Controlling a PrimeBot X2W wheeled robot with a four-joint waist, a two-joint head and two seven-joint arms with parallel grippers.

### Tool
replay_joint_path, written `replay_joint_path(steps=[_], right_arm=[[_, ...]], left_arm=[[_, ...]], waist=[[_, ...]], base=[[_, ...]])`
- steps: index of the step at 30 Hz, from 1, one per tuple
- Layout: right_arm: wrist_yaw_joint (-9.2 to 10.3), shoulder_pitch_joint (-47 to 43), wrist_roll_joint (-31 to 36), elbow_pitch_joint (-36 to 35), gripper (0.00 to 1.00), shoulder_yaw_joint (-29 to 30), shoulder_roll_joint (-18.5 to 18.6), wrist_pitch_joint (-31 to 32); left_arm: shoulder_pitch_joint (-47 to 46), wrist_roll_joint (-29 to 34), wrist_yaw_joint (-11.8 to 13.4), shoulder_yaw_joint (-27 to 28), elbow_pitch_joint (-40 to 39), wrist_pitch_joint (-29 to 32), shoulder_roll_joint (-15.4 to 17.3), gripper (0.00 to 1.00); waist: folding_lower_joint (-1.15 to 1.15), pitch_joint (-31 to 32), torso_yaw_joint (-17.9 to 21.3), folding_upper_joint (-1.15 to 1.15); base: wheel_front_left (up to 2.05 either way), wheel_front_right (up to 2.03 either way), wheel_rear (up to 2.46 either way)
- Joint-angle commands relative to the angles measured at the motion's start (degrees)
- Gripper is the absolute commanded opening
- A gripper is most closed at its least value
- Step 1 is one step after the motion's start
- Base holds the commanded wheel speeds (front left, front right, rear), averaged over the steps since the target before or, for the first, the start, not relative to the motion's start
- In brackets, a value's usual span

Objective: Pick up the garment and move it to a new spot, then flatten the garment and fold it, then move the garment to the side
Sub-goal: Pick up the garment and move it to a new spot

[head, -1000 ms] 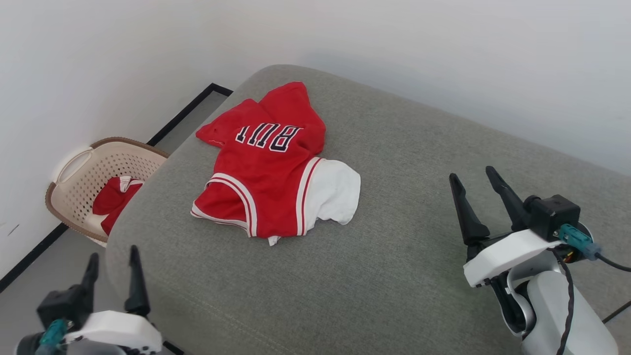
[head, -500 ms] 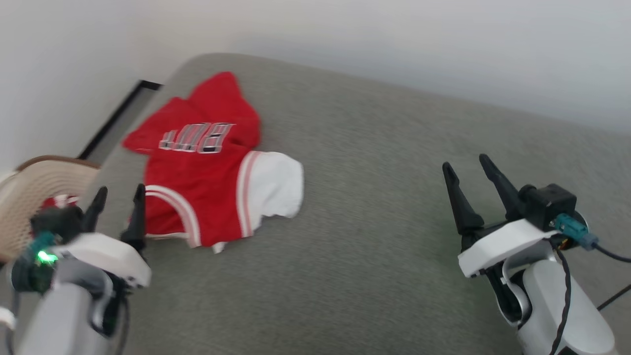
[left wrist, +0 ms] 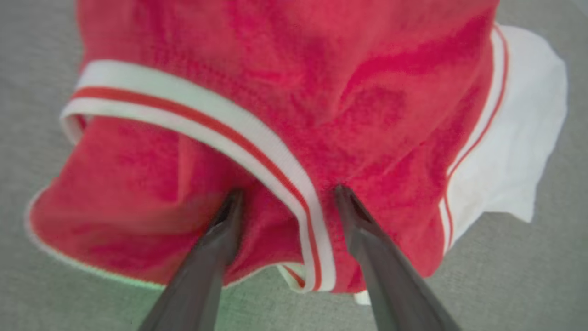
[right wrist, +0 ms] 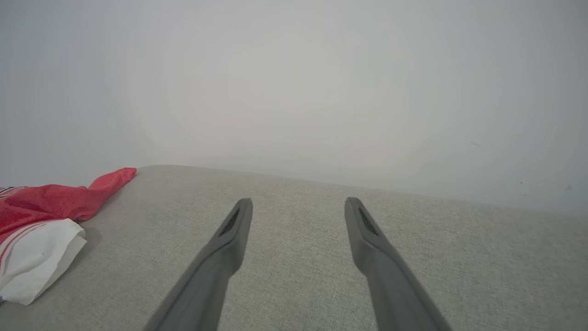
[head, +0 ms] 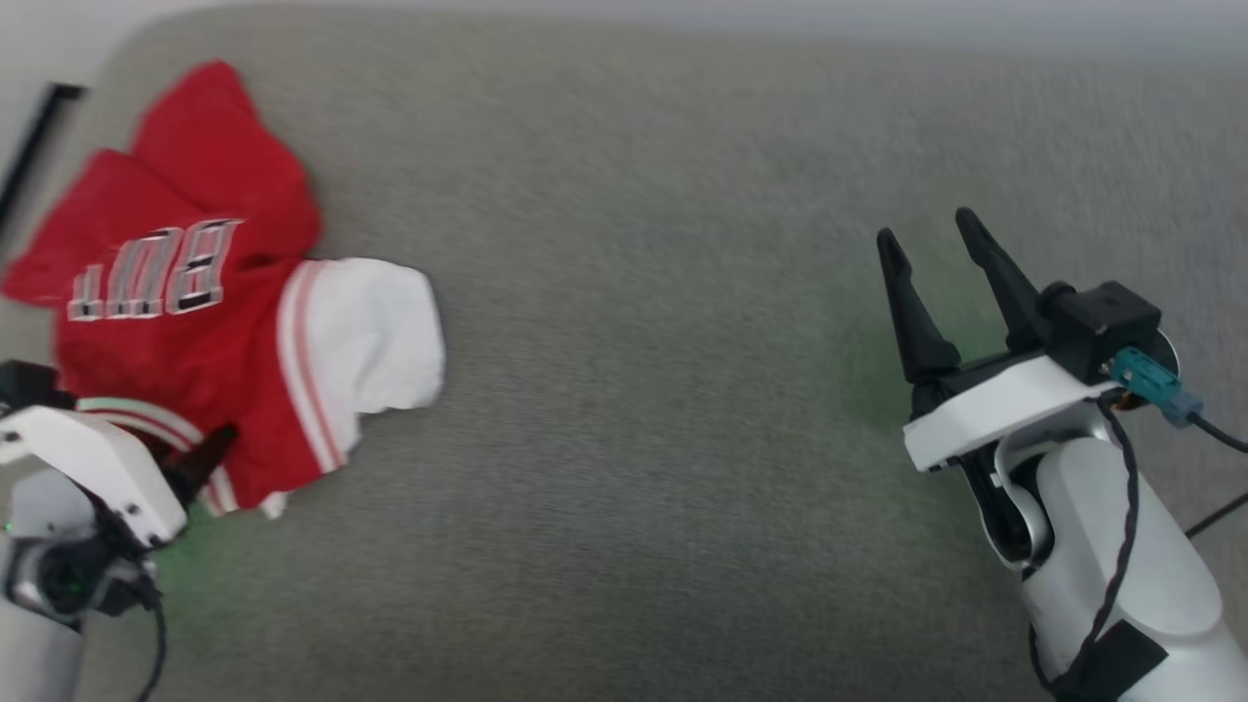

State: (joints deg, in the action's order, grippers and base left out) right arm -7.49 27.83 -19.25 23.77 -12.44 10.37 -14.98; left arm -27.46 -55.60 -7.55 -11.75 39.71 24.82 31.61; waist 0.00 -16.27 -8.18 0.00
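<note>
The garment [head: 185,322], red with a white sleeve, striped trim and upside-down black lettering, lies crumpled at the left of a grey upholstered surface [head: 634,390]. My left gripper [head: 195,463] is at the garment's near edge. In the left wrist view, the open left gripper [left wrist: 288,193] has its fingers on the garment [left wrist: 275,69], one on each side of the white-and-red trim band. My right gripper [head: 926,229] stands open above bare surface far to the right, with nothing between the fingers. In the right wrist view, the right gripper [right wrist: 298,202] has the garment [right wrist: 41,207] at its far left.
A pale wall [right wrist: 294,92] rises behind the surface's far edge. A black floor line [head: 39,127] shows at the upper left corner, beyond the surface's rounded corner. Bare grey surface stretches between the garment and the right gripper.
The head camera has swung down and to the right, so the basket has left the picture. My left gripper has come down onto the garment's near edge. Both grippers stay open.
</note>
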Motion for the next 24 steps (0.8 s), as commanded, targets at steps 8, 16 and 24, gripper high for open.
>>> replay_joint_path(steps=[8,16,24], right_arm=[[-0.01,3.8,0.5,-0.9,1.0,-0.8,0.1,-0.3],[-0.01,4.8,1.3,-1.3,1.0,-0.8,-0.1,-0.3],[-0.01,3.4,0.6,-0.8,1.0,-1.2,-0.6,-0.3]], left_arm=[[-1.3,-9.4,0.1,-4.5,0.7,7.2,2.3,1.0],[-2.1,-14.8,0.1,-9.0,0.2,10.7,0.2,0.46],[-4.1,-15.4,-0.3,-10.9,-3.2,5.5,3.0,0.0]], waist=[[0.0,-8.1,6.0,0.0],[0.0,-9.0,5.8,0.0],[0.0,-4.5,4.4,0.0]], base=[[0.0,0.0,0.0],[0.0,0.0,0.0],[0.0,0.0,0.0]])
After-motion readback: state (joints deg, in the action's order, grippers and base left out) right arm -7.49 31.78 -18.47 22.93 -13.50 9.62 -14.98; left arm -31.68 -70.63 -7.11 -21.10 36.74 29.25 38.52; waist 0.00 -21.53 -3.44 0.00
